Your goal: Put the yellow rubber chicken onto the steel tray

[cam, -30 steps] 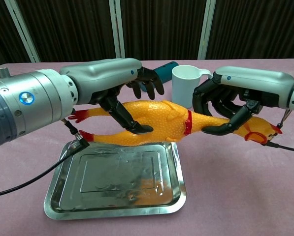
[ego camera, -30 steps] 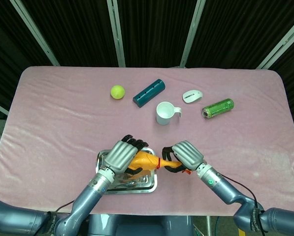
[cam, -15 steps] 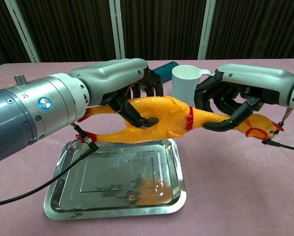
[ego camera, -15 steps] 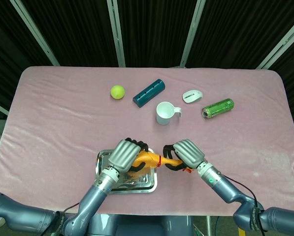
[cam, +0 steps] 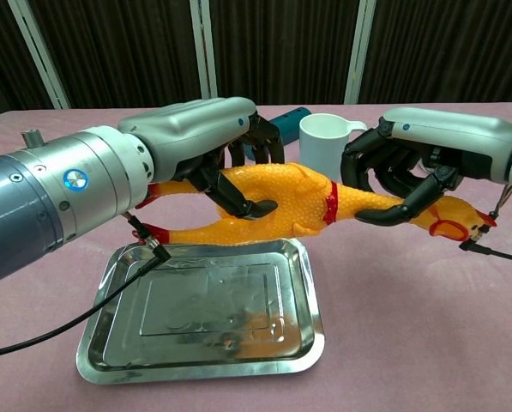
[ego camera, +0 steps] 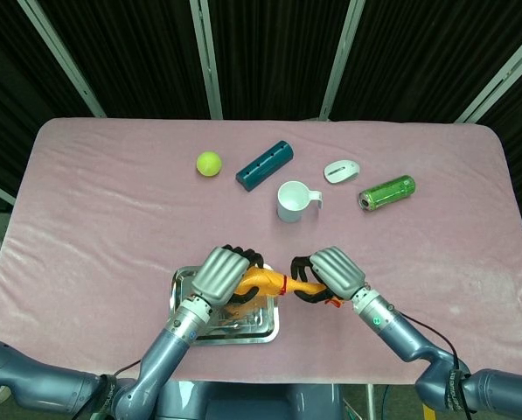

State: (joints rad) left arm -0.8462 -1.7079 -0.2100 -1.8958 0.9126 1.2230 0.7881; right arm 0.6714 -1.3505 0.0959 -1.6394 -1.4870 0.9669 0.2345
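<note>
Even bright overhead light, both views sharp. Soft short shadows on pink surface [ego camera: 112, 219]. Steel tray [cam: 110, 343] shows glare and yellow reflection. Dark backdrop behind. Chest view: near left arm looms large, slight wide-angle stretch at edges. No motion blur.

We have our left hand [cam: 213, 137] reaching in from the left on a thick silver forearm, knuckles up, its dark fingers [cam: 238, 193] curled down and under so that it grips what it carries. Our right hand [cam: 410, 159] comes in from the right at about the same height, palm turned down, its black fingers [cam: 401, 206] likewise wrapped closed around its load. From the head view, both arms rise from the near edge and angle inward, bringing the left hand [ego camera: 223, 273] and the right hand [ego camera: 330, 273] close together but apart.
</note>
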